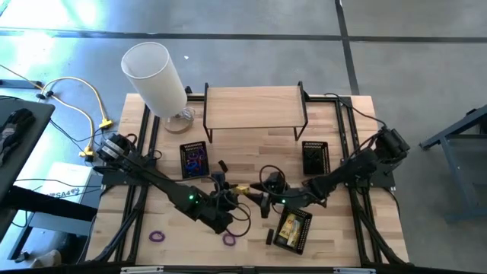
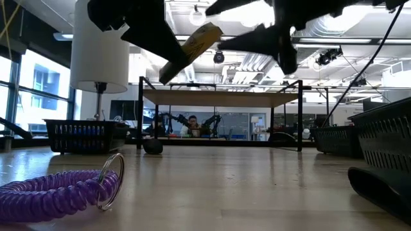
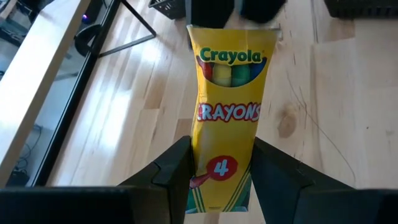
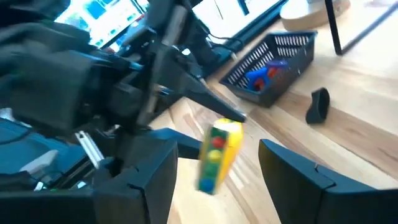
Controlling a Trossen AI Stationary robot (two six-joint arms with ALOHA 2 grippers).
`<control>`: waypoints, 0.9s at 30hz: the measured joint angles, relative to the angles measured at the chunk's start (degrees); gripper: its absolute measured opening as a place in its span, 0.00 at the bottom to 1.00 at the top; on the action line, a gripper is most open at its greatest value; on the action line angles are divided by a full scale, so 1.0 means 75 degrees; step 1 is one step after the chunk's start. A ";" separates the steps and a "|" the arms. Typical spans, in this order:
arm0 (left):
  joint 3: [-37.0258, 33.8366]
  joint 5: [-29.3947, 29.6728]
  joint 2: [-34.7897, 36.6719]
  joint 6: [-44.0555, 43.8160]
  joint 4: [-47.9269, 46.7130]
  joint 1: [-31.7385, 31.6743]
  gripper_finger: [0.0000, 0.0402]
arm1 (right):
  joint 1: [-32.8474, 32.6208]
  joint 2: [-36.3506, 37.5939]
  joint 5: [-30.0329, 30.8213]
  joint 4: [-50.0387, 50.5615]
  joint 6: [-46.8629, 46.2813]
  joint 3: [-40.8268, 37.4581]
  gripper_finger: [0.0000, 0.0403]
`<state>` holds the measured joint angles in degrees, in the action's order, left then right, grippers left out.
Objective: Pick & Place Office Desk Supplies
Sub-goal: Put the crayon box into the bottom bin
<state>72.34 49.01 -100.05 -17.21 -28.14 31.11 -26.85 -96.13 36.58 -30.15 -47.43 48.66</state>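
Nearest me in the low view lies a purple coil on the table, with a second purple loop near the front edge. Above mid-table my left gripper is clamped on a yellow crayon box (four crayons, by the label), holding it in the air. My right gripper faces it with its fingers spread to either side of the box's far end, not touching it. Beyond sit a mesh tray with blue items, another tray, a wooden shelf and a white cylinder.
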 joint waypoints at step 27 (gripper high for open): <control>0.0003 -0.0538 -0.0018 -0.0708 -0.0061 -0.0181 0.35 | 0.0522 -0.0380 -0.1273 -0.0077 0.0061 0.0087 0.11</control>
<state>72.36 44.98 -100.18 -22.52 -28.60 29.76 -22.94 -98.97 27.04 -30.73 -46.97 49.32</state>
